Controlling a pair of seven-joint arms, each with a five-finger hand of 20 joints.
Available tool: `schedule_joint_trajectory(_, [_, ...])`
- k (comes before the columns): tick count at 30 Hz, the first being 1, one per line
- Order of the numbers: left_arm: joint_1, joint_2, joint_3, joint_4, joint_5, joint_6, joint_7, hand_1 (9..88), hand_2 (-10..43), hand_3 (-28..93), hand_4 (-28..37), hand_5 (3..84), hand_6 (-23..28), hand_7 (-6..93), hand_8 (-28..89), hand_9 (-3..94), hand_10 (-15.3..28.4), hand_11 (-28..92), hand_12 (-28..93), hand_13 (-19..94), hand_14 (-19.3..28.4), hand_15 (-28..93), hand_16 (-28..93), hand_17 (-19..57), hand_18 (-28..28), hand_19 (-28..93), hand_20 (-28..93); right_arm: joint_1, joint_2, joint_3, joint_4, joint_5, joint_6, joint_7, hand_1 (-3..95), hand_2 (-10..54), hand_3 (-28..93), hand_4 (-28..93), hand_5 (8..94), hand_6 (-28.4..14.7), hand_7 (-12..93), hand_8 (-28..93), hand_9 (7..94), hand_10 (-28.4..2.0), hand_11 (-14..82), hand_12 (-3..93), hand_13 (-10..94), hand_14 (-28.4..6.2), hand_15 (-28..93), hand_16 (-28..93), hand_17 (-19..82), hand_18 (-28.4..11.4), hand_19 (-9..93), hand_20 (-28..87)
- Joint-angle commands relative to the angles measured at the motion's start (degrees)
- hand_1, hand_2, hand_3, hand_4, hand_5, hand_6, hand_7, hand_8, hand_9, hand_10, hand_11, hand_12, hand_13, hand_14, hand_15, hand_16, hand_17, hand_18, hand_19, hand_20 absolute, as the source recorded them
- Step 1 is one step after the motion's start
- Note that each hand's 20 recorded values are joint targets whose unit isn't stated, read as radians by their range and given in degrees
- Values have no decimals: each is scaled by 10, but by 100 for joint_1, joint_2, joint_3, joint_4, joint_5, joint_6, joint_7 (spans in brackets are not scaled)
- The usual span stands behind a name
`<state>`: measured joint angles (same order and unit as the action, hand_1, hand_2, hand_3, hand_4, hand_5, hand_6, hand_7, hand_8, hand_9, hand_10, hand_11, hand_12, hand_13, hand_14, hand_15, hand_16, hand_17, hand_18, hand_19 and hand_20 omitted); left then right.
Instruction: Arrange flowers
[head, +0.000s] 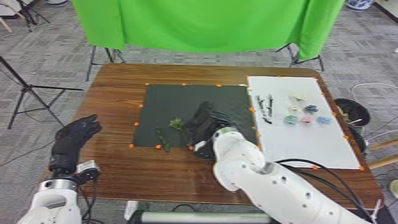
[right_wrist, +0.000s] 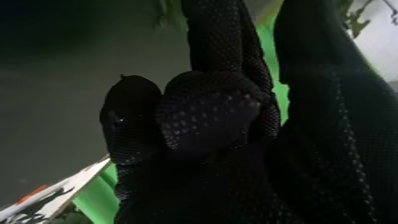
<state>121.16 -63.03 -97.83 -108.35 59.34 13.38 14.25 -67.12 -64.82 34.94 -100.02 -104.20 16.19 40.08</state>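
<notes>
Across the brown wooden table (head: 115, 85), green sprigs (head: 176, 123) are lying on the black mat (head: 169, 100) beside the right hand (head: 203, 127) (its openness and hold I cannot tell), flower heads (head: 306, 120) are dotting the white sheet (head: 298, 145), and the left hand (head: 75, 134) is hovering, open and empty.

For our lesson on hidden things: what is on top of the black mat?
A dark green stem and a leafy green sprig show on the black mat; whatever the right hand covers cannot be seen.
</notes>
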Motion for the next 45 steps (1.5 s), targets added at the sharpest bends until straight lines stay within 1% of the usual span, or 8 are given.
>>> schedule_joint_trajectory(1, [62, -36, 38, 14, 35, -97, -60, 281, -95, 671, -283, 514, 11, 192, -73, 497, 126, 200, 140, 420, 156, 217, 3, 142, 120, 113, 256, -38, -28, 646, -606, 365, 306, -341, 452, -95, 605, -76, 756, -36, 218, 73, 901, -118, 200, 180, 937, -17, 590, 233, 714, -89, 918, 332])
schedule_joint_trajectory(5, [57, -38, 15, 17, 24, -100, -59, 281, -95, 672, -283, 514, 11, 192, -73, 497, 126, 199, 140, 420, 156, 218, 3, 142, 120, 113, 256, 34, 249, 1026, -780, -121, 431, -406, 428, -95, 624, -89, 745, -32, 222, 64, 896, -120, 215, 195, 937, -17, 589, 239, 711, -91, 921, 337])
schedule_joint_trajectory(7, [92, -38, -19, 11, 25, -94, -57, 281, -95, 671, -283, 514, 11, 191, -73, 497, 126, 199, 140, 420, 156, 218, 3, 142, 120, 113, 256, 86, 457, 1304, -769, -536, -184, -209, 395, -95, 655, -98, 703, -25, 226, -44, 859, -132, 207, 200, 937, -17, 575, 268, 694, -98, 926, 365])
schedule_joint_trajectory(9, [143, -65, -54, -8, 1, -73, -55, 280, -95, 671, -283, 514, 11, 191, -73, 498, 126, 199, 140, 420, 155, 218, 3, 142, 120, 113, 257, 212, 683, 1335, -571, -809, -308, -57, 375, -95, 664, -101, 660, -24, 210, -91, 809, -141, 190, 198, 937, -22, 548, 296, 675, -102, 929, 377])
schedule_joint_trajectory(15, [153, -77, -46, -7, 20, -97, -76, 281, -95, 671, -282, 515, 12, 190, -73, 498, 125, 199, 140, 419, 156, 218, 3, 142, 120, 113, 257, 82, 1097, 1844, -273, -1064, -1284, 262, 334, -95, 655, -108, 540, -28, 144, -77, 635, -172, 118, 181, 903, -40, 524, 331, 627, -121, 932, 403])
schedule_joint_trajectory(24, [145, -64, -73, 2, 31, -136, -117, 283, -95, 670, -283, 515, 11, 192, -73, 497, 126, 199, 139, 420, 156, 218, 3, 141, 120, 115, 257, -273, 1406, 2009, -124, -1099, -2254, 586, 288, -95, 630, -119, 448, -21, 93, -60, 486, -202, 56, 162, 873, -51, 524, 309, 602, -129, 922, 395])
schedule_joint_trajectory(39, [49, -77, 14, 54, 28, -197, -100, 284, -95, 668, -283, 515, 10, 193, -74, 497, 126, 200, 140, 419, 156, 218, 3, 141, 120, 115, 255, -405, 1234, 1765, 487, -1048, -2208, 809, 298, -95, 636, -125, 431, -12, 97, -51, 476, -206, 57, 154, 876, -49, 529, 288, 608, -126, 915, 391])
schedule_joint_trajectory(45, [75, -109, 6, 48, 27, -188, -121, 285, -95, 667, -283, 516, 10, 192, -74, 497, 126, 199, 139, 419, 156, 218, 3, 141, 120, 115, 255, -576, 1225, 1504, 690, -1382, -1612, 786, 413, -95, 666, -149, 514, 2, 157, -75, 597, -178, 108, 173, 911, -32, 535, 284, 637, -117, 927, 386])
